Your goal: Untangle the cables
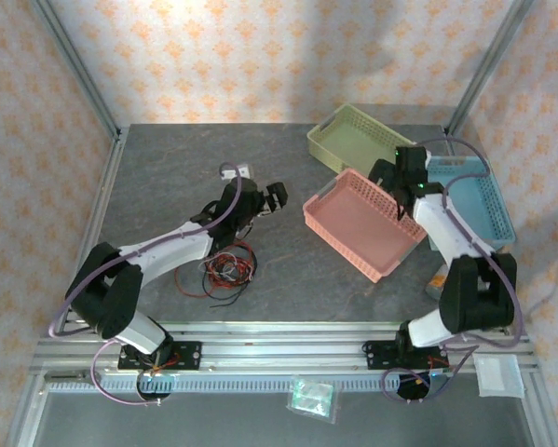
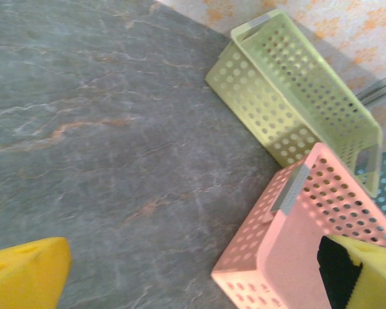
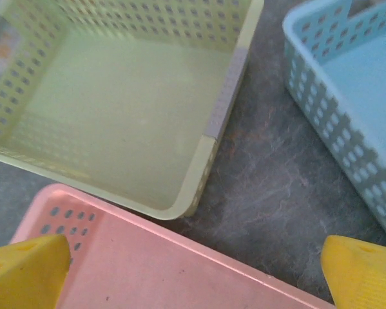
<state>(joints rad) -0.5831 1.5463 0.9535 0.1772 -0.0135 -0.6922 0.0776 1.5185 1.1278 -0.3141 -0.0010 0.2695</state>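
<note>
Aluminium rails (image 1: pixel 279 340) run along the near edge, where both arms are bolted down, and a small clear plastic packet (image 1: pixel 312 395) lies just in front of them. A little further in, the cables (image 1: pixel 228 267) sit in one loose heap of red and black loops on the grey stone-look table (image 1: pixel 167 186), tucked beside the left arm's forearm, with a strand or two trailing off to the left; nothing has hold of them. Beyond the heap, the left gripper (image 1: pixel 277 197) hangs over bare tabletop with its yellow fingers (image 2: pixel 25 270) spread wide and nothing between them. To the right lies the pink basket (image 1: pixel 362 228), set at an angle. The right gripper (image 1: pixel 392 183) hovers above its far corner, jaws equally wide apart and empty, yellow fingertips (image 3: pixel 366 270) framing the gap between the baskets. The blue basket (image 1: pixel 479 200) sits behind that arm, and the green basket (image 1: pixel 348 135) is furthest back, near the patterned wall.
</note>
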